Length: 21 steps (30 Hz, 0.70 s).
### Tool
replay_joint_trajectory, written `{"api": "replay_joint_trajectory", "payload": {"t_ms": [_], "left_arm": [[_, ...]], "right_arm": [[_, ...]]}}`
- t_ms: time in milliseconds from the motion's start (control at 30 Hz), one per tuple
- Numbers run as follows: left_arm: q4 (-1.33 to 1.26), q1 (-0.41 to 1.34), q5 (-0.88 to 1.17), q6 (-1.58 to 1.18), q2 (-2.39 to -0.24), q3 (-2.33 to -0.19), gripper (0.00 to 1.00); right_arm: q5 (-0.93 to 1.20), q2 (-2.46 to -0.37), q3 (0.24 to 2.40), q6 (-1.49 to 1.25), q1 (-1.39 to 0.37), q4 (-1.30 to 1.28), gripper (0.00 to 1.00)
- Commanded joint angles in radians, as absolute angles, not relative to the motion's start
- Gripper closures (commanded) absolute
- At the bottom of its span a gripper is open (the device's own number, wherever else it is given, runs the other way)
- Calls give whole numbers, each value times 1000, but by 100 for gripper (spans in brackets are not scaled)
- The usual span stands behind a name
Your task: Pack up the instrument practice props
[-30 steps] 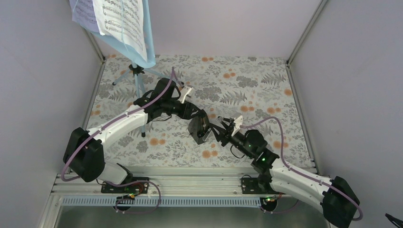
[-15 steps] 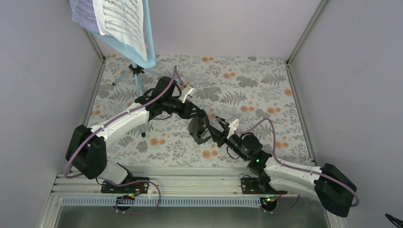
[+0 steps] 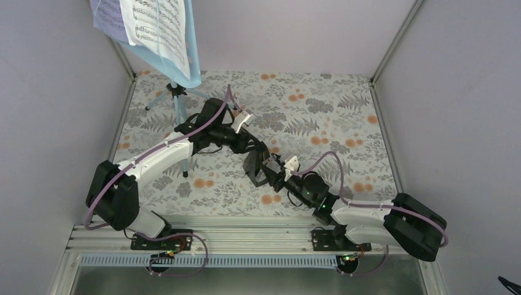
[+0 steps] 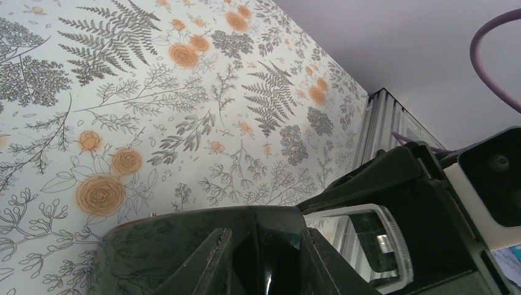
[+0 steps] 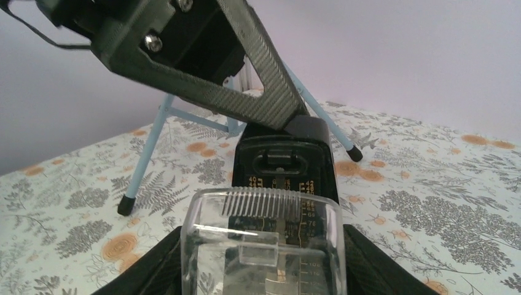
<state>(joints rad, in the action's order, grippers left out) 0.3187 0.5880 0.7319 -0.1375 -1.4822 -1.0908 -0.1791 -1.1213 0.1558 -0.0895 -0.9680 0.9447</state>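
Observation:
The black pyramid metronome (image 3: 254, 170) stands mid-table. My left gripper (image 3: 258, 152) is shut on its top; in the left wrist view the fingers (image 4: 212, 261) clamp the black body (image 4: 153, 246). My right gripper (image 3: 273, 173) is shut on the metronome's clear plastic cover (image 5: 264, 246) and holds it right against the metronome's scale face (image 5: 284, 163). The cover also shows in the left wrist view (image 4: 362, 239). The light blue music stand (image 3: 178, 101) stands at the back left, with a white sheet (image 3: 156, 31) and a lavender sheet (image 3: 107, 15) on it.
The stand's thin tripod legs (image 5: 144, 157) with black feet spread on the floral table cover (image 3: 332, 117) just behind the metronome. Grey walls enclose the table on three sides. A metal rail (image 3: 246, 236) runs along the near edge.
My right arm has folded and pushed left, bringing the clear cover up against the metronome. My left gripper has stayed on the metronome's top.

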Motion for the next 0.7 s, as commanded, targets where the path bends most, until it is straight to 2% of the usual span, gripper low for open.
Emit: {"api": "replay_joint_trajectory", "payload": {"t_ms": [0, 667], "left_arm": [[349, 583, 732, -93, -1503, -1076, 71], [354, 576, 735, -74, -1514, -1073, 72]], "right_arm": [[-243, -1171, 188, -9, -985, 1029, 52], [-236, -1202, 176, 61, -986, 1146, 53]]}}
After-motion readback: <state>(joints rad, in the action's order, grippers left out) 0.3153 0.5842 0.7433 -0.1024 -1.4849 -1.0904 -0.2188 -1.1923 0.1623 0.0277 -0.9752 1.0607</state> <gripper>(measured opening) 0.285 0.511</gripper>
